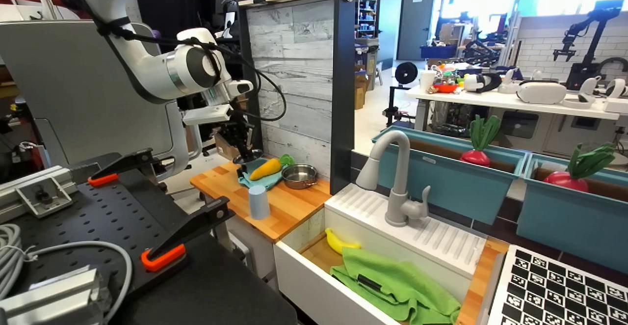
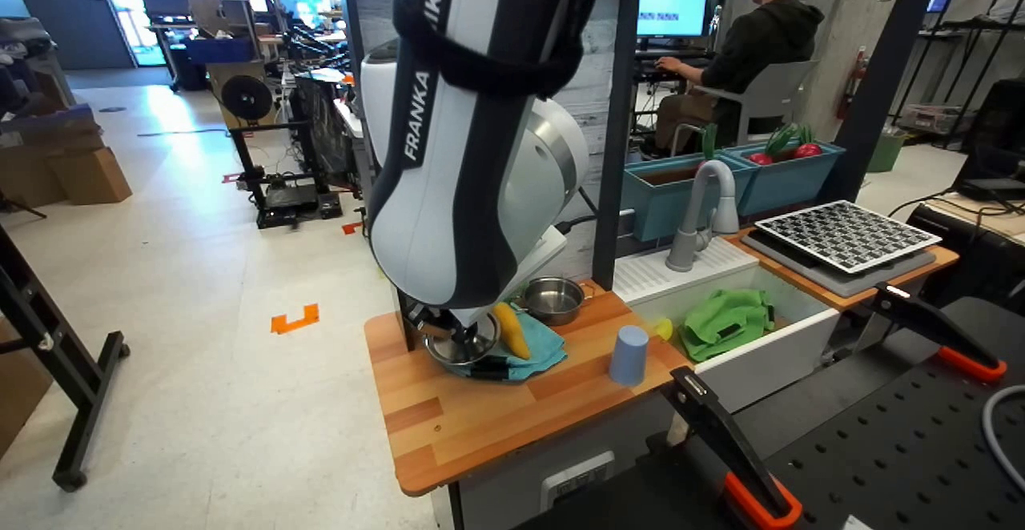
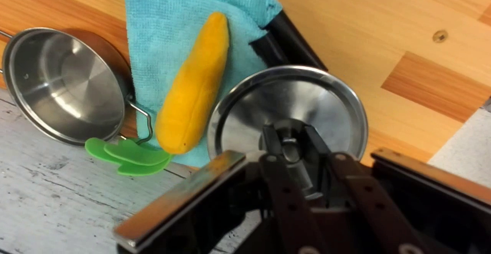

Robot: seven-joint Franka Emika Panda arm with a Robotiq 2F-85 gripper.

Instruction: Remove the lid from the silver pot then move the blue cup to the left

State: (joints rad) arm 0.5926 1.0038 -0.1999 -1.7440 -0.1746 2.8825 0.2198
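Note:
The silver pot stands uncovered; it also shows in both exterior views. Its round steel lid is away from it, beyond the yellow vegetable, over the edge of the cloth; it also shows in an exterior view. My gripper points down with its fingers closed round the lid's knob. I cannot tell whether the lid touches the surface. The light-blue cup stands upside down near the wooden counter's front edge; it also shows in an exterior view. The wrist view does not show it.
A turquoise cloth with a yellow vegetable lies between pot and lid. A grey plank wall borders the wooden counter. A sink with a grey faucet, green cloth and banana adjoins.

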